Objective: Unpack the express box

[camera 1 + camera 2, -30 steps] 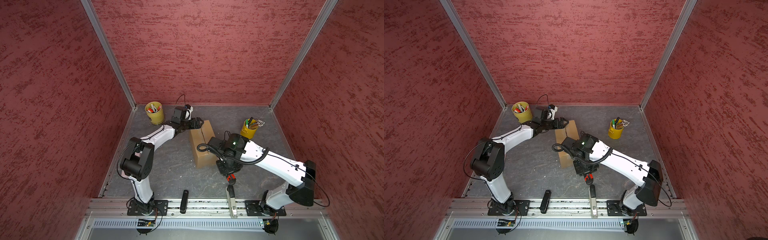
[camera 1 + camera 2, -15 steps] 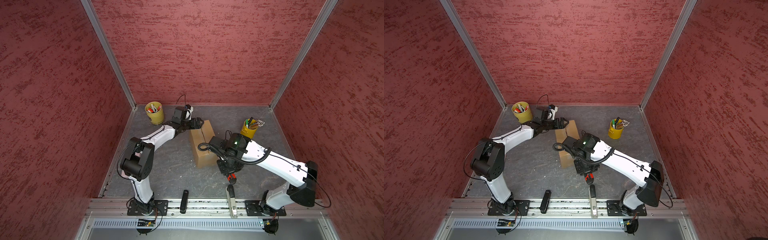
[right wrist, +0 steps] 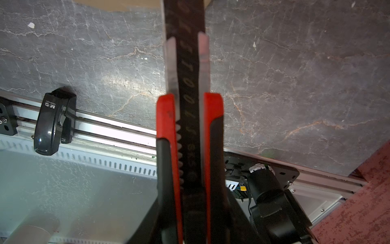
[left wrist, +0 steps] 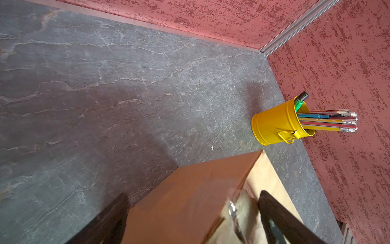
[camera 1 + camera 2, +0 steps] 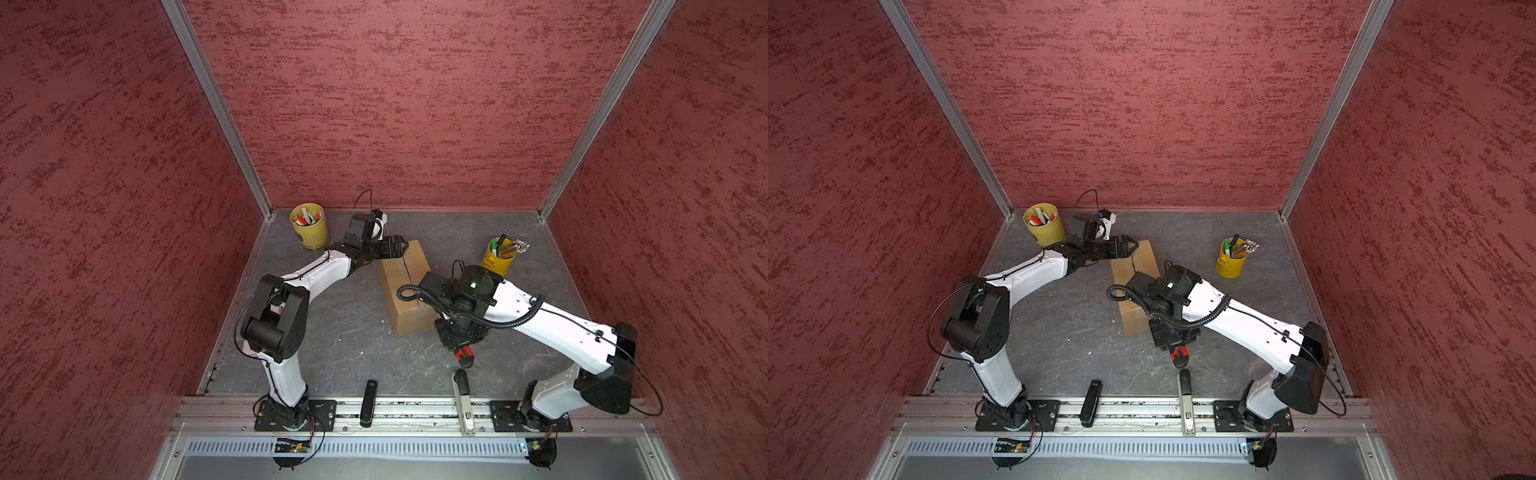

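The express box (image 5: 405, 286), a brown carton with a dark seam along its top, lies mid-floor in both top views (image 5: 1133, 266). My left gripper (image 5: 397, 245) is open at its far end. In the left wrist view one finger (image 4: 278, 217) is over the taped top and the other (image 4: 109, 219) hangs off the end face of the box (image 4: 179, 200). My right gripper (image 5: 460, 347) is at the near end, shut on a red and black utility knife (image 3: 187, 105). The knife's red end (image 5: 1179, 353) sticks out toward the front rail.
A yellow cup of markers (image 5: 309, 226) stands at the back left, and a yellow cup of pencils (image 5: 498, 255) stands right of the box. A black stapler (image 5: 368, 401) and a grey stapler (image 5: 463, 403) lie on the front rail. Red walls close three sides.
The right arm's wrist has edged slightly to the right with the knife still gripped. The left arm and the box have not moved.
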Controlling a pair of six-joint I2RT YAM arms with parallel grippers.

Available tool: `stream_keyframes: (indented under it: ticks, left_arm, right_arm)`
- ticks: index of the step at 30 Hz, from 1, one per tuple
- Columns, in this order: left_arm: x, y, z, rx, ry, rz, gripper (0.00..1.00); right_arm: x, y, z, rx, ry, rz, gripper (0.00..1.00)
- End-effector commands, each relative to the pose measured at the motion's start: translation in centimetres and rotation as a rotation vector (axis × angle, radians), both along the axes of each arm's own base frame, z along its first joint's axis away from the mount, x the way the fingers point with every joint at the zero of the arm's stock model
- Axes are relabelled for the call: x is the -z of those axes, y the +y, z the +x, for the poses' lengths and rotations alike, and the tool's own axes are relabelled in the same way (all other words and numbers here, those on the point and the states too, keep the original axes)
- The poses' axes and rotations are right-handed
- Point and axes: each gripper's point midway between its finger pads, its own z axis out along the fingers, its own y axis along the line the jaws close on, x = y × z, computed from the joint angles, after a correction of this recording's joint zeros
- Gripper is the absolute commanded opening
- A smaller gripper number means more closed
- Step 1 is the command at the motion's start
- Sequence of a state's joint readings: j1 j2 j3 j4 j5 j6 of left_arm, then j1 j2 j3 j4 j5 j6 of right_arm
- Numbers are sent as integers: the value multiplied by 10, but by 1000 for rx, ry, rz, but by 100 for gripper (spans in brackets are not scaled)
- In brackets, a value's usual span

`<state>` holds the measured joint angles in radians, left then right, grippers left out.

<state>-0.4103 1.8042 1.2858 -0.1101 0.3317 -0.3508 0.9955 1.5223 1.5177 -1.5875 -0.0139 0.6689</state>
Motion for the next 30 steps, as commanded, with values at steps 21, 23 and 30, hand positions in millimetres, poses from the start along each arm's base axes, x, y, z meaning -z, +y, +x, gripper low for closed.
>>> stream_keyframes:
  ticks: [21, 23, 30]
  left_arm:
    - [22, -5, -9, 15, 36, 27, 95]
    - [22, -5, -9, 16, 36, 27, 95]
    - [23, -7, -11, 16, 43, 22, 95]
  right_arm:
    - [-21, 0, 15, 12, -95, 44, 0]
    - [-21, 0, 15, 12, -99, 44, 0]
    - [-22, -3, 18, 28, -118, 33, 0]
